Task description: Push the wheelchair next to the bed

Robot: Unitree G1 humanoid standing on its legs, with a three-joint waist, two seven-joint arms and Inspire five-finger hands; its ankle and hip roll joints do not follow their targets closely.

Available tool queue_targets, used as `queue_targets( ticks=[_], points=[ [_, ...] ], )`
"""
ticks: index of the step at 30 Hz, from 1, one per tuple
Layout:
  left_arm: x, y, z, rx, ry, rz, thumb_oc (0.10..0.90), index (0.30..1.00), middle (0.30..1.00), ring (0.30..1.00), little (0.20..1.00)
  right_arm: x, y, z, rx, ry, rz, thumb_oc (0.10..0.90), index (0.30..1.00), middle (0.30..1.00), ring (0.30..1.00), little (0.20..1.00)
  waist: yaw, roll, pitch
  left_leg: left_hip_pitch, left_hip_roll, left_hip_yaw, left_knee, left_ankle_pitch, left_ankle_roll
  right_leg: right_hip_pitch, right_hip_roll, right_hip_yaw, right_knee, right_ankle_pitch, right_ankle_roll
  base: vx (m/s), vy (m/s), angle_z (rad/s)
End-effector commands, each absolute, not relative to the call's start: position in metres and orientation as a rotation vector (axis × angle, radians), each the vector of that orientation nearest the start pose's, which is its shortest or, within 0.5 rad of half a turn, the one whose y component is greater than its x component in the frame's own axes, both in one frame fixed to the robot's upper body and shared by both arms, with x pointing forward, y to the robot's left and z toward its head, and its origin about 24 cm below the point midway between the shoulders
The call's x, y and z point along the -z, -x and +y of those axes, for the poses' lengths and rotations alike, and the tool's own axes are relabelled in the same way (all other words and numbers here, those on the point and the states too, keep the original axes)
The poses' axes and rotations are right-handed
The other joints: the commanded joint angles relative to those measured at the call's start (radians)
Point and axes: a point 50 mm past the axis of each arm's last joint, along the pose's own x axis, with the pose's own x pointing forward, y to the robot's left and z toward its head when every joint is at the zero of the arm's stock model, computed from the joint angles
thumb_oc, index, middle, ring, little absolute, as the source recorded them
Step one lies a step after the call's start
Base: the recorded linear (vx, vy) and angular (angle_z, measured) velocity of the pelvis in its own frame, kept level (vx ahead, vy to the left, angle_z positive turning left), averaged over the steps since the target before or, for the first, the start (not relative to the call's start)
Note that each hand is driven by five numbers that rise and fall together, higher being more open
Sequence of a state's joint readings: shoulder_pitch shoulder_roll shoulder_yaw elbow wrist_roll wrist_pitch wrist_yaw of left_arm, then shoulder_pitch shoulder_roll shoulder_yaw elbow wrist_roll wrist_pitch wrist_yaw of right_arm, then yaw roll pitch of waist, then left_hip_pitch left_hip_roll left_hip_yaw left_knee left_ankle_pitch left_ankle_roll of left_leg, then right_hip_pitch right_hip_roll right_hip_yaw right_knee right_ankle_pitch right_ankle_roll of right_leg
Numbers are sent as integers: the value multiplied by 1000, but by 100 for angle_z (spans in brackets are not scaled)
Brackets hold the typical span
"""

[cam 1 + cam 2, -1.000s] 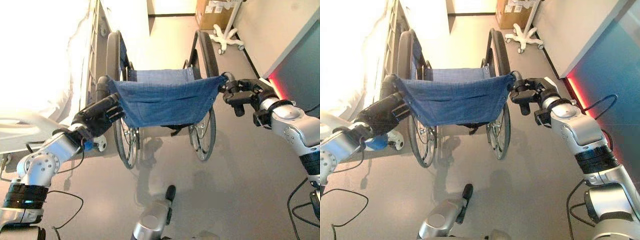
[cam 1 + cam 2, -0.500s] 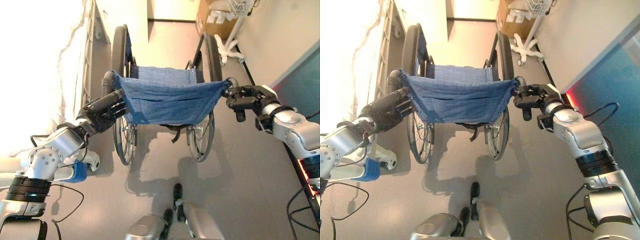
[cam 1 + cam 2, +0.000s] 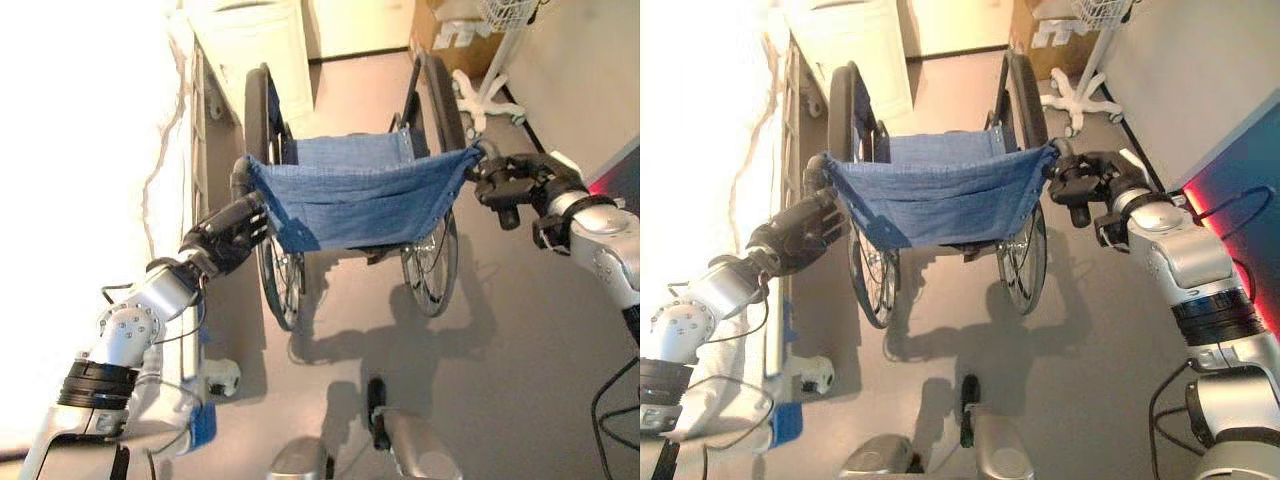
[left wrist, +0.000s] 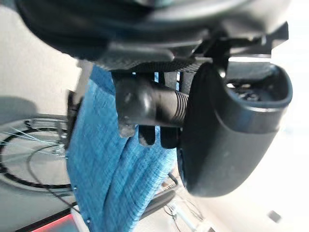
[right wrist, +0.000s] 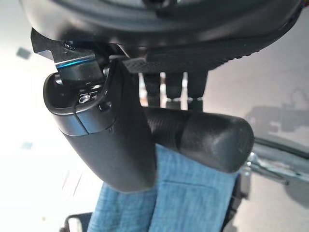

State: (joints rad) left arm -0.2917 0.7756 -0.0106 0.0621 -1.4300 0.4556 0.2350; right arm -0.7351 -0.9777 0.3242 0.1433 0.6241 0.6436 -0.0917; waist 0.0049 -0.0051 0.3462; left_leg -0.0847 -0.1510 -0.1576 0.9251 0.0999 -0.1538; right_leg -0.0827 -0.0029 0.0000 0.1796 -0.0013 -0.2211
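Two silver-grey arms with rounded metallic joints and black ribbed bands end in dark hands: left hand (image 3: 232, 237), right hand (image 3: 516, 182); glossy black thumb shells, slim dark fingers (image 5: 166, 87)

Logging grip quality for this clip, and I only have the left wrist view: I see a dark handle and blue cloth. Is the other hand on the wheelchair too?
Observer: Yes. The right hand is curled round the right push handle.
Operator: And where is the bed?
Observer: The bed lies along the robot's left, close beside the wheelchair's left wheel.
Operator: Anything ahead of the wheelchair?
Observer: A white cabinet stands ahead on the left and a white wheeled stand ahead on the right, with open floor between them.
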Motion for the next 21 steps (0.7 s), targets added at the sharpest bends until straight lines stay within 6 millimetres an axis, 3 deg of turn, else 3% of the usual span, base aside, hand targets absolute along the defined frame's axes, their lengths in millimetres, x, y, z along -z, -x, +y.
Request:
queue_targets(
  ticks=[1, 3, 5, 6, 7, 9, 12, 13, 15, 17, 18, 20, 21],
  points=[
    [-234, -288, 306, -5, 635, -249, 400, 300, 300, 300, 300, -280, -330, -211, -181, 474, -182, 400, 300, 300, 300, 300, 70, -89, -239, -144, 21, 6, -26, 54, 105, 128, 41, 20, -105, 34, 213, 285, -120, -25],
    [-238, -285, 311, -17, 634, -257, 400, 300, 300, 300, 300, -283, -331, -206, -193, 483, -189, 400, 300, 300, 300, 300, 91, -92, -230, -158, 40, 26, -146, 20, 122, 154, 53, 25, -114, 23, 220, 303, -83, -39],
    [-242, -283, 317, -23, 639, -272, 400, 300, 300, 300, 300, -284, -334, -202, -197, 486, -195, 400, 300, 300, 300, 300, 109, -84, -225, -156, 56, 51, -319, 29, 123, 179, 73, 26, -119, -2, 222, 226, -13, -58],
    [-242, -283, 317, -23, 639, -272, 400, 300, 300, 300, 300, -284, -334, -202, -197, 486, -195, 400, 300, 300, 300, 300, 109, -84, -225, -156, 56, 51, -319, 29, 123, 179, 73, 26, -119, -2, 222, 279, 18, -54],
    [-240, -282, 319, -24, 641, -276, 400, 300, 300, 300, 300, -283, -338, -198, -198, 492, -199, 400, 300, 300, 300, 300, 130, -68, -222, -169, 58, 81, -500, 76, 105, 217, 98, 26, -129, -32, 218, 233, 13, -16],
    [-236, -283, 319, -26, 636, -269, 400, 300, 300, 300, 300, -282, -340, -196, -200, 494, -200, 400, 300, 300, 300, 300, 141, -61, -224, -183, 54, 104, -566, 93, 96, 239, 110, 18, -135, -44, 218, 316, -9, 15],
    [-229, -283, 317, -33, 607, -254, 400, 300, 300, 300, 300, -279, -344, -198, -198, 489, -195, 400, 300, 300, 300, 300, 170, -59, -244, -197, 43, 202, -692, 101, 98, 311, 118, -17, -161, -78, 228, 316, -39, 24],
    [-230, -284, 316, -30, 598, -261, 400, 300, 300, 300, 300, -277, -346, -200, -195, 480, -195, 400, 300, 300, 300, 300, 178, -61, -256, -190, 46, 251, -715, 79, 110, 326, 114, -40, -159, -96, 233, 261, -26, -16],
    [-236, -285, 317, -32, 587, -278, 400, 300, 300, 300, 300, -275, -350, -198, -197, 465, -195, 400, 300, 300, 300, 300, 194, -67, -275, -158, 39, 255, -762, 19, 134, 334, 103, -70, -132, -108, 253, 245, -19, -4],
    [-245, -282, 318, -36, 578, -298, 400, 300, 300, 300, 300, -272, -353, -197, -199, 459, -199, 400, 300, 300, 300, 300, 215, -84, -287, -110, 11, 246, -820, -6, 171, 315, 90, -100, 11, -18, 320, 205, -44, -32],
    [-250, -280, 319, -36, 572, -306, 400, 300, 300, 300, 300, -271, -353, -199, -192, 459, -201, 400, 300, 300, 300, 300, 219, -80, -291, -82, 17, 241, -841, -8, 183, 266, 104, -97, 128, 71, 361, 139, -60, -12],
    [-255, -280, 320, -38, 570, -302, 400, 300, 300, 300, 300, -271, -353, -203, -182, 441, -202, 400, 300, 300, 300, 300, 213, -67, -286, -40, 35, 205, -849, -15, 179, 182, 97, -86, 246, 118, 396, 125, -123, 18],
    [-256, -280, 320, -40, 568, -297, 400, 300, 300, 300, 300, -271, -353, -204, -178, 437, -204, 400, 300, 300, 300, 300, 210, -57, -284, -26, 49, 200, -847, -19, 174, 155, 72, -99, 251, 109, 399, 126, -192, 20]
  ],
)
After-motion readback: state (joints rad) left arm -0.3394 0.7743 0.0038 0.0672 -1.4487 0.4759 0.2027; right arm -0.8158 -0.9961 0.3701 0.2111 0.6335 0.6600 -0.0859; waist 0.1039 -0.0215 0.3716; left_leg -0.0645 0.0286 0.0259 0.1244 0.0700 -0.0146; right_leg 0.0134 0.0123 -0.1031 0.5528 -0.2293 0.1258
